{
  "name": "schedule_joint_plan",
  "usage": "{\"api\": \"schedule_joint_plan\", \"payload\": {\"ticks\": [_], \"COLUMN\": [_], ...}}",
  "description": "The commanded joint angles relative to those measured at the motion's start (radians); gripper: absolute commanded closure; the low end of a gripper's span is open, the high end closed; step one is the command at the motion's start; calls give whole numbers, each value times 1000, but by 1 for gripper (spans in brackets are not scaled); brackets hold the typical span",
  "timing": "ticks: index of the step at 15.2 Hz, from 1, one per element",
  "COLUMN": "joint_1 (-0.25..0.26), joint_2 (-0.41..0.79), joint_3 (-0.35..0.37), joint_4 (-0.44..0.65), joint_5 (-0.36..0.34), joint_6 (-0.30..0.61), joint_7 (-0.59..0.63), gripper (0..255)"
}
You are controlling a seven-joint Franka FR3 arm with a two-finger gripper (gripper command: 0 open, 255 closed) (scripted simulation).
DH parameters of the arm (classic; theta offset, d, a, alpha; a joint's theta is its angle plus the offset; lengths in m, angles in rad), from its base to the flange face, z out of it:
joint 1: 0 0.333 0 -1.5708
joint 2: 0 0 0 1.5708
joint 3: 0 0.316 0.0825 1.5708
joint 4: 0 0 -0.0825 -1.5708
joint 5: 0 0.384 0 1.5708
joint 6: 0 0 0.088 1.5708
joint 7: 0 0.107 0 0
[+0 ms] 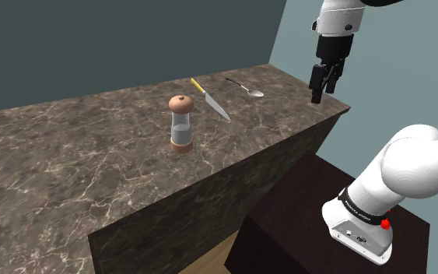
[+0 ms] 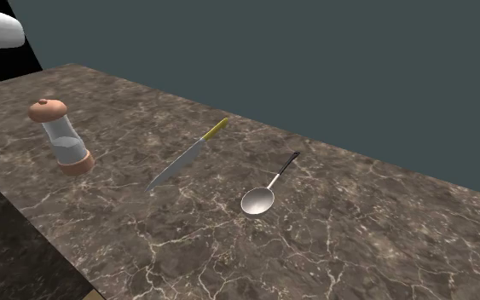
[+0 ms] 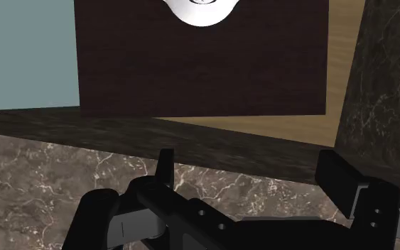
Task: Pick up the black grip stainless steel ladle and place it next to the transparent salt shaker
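We see a dark marble counter [image 1: 69, 156] against a grey-green wall. The ladle [image 1: 244, 87] lies flat on it near the far corner, at the shoulder view's upper right. It has a shiny silver bowl and a thin stem ending in a black grip. In the second exterior view the ladle [image 2: 274, 181] has its bowl nearer the camera and its grip pointing toward the wall.

A knife [image 1: 210, 99] with a yellow handle lies between the ladle and the salt shaker [image 1: 181, 123]. The shaker stands upright, with a clear body and a brown cap and base, well apart from the ladle.

The black gripper [image 1: 322, 93] hangs above the counter's edge, near the ladle and not touching it. In the wrist view its fingers [image 3: 164, 167] stand spread apart with nothing between them. Beyond them we see the marble edge, the dark brown stand [image 3: 198, 64] and a strip of wooden floor [image 3: 344, 64].
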Motion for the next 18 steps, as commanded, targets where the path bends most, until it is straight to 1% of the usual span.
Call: {"api": "schedule_joint_plan", "payload": {"ticks": [1,9,14,18], "joint_1": [0,-44,-64,-78], "joint_2": [0,242,408,544], "joint_3": [0,-67,-105,-132], "joint_4": [0,57,135,219], "joint_5": [0,-31,-31,-19], "joint_6": [0,237,358,434], "joint_7": [0,-54,-88,-118], "gripper": [0,0,0,0]}}
